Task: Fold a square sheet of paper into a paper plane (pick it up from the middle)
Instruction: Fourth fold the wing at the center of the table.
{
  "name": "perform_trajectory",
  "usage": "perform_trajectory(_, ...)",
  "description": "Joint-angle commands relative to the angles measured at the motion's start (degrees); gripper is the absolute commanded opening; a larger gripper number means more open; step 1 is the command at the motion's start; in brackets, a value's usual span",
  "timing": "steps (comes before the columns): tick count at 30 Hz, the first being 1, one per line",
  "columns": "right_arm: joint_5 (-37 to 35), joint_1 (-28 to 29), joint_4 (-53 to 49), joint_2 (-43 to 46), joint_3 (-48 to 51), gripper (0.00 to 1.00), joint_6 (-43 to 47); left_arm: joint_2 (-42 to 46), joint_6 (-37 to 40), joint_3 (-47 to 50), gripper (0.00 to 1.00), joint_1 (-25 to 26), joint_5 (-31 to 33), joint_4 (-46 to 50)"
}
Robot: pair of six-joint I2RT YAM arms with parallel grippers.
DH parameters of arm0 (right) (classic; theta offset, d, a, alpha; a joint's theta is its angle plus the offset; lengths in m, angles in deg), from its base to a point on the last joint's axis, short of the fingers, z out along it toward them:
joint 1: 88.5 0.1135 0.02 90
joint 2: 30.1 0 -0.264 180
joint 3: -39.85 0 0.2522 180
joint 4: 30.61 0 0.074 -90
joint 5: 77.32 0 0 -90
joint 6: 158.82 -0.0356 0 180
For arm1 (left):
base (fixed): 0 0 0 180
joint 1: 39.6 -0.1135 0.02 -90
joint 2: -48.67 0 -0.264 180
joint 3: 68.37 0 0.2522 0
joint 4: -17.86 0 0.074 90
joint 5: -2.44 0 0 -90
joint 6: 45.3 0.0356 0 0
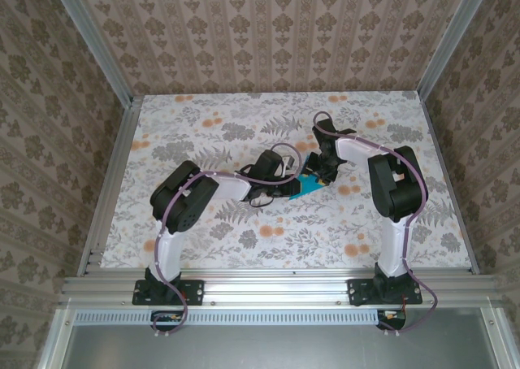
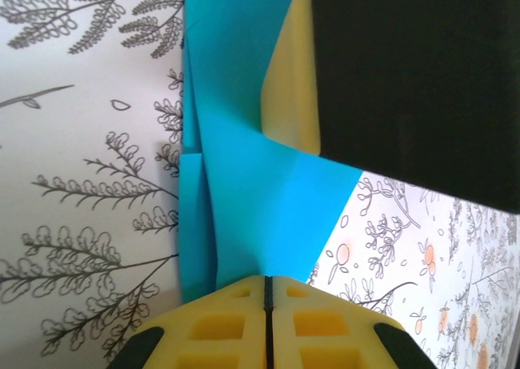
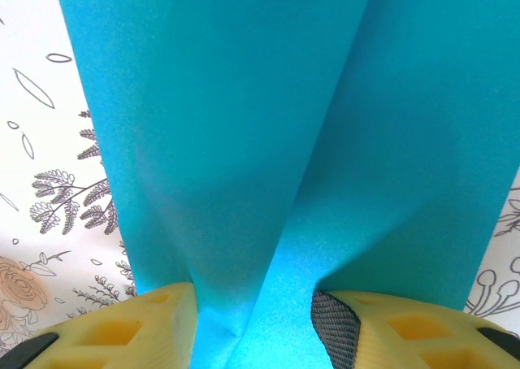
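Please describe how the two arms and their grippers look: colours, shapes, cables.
The left arm and the right arm have white links, bulky black joints and black bases, with a thin purple cable along each. The left gripper and right gripper have yellow fingers with moulded recesses.

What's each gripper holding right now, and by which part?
Left gripper is shut and empty, its tips resting on the blue paper. Right gripper has jaws apart astride a raised crease; no firm hold is evident.
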Motion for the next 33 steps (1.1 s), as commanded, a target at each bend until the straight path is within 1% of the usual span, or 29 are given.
perform_trajectory(1, -5.8, 0.4, -2.2, -9.5, 5.0, 0.5, -0.9, -0.6, 1.9, -1.0, 0.09, 0.2, 1.8, 3.0)
perform_trajectory(12, -5.6, 0.3, -2.1, -9.9, 5.1, 0.51, -2.8, 4.4, 1.5, 1.0, 0.16, 0.3, -1.0, -1.6)
perform_trajectory(17, -4.3, 0.2, -1.5, -9.9, 5.1, 0.52, -4.4, 4.1, 1.5, 1.6, 0.17, 0.9, -2.2, -3.6)
perform_trajectory(27, -3.5, -0.3, -0.9, -9.9, 5.9, 0.55, -5.9, 3.1, 4.0, 0.8, 0.18, 2.1, -0.1, 0.5)
perform_trajectory(33, -3.8, -0.3, -1.0, -9.9, 6.0, 0.55, -5.8, 2.8, 5.0, 0.7, 0.18, 2.2, 2.7, 3.4)
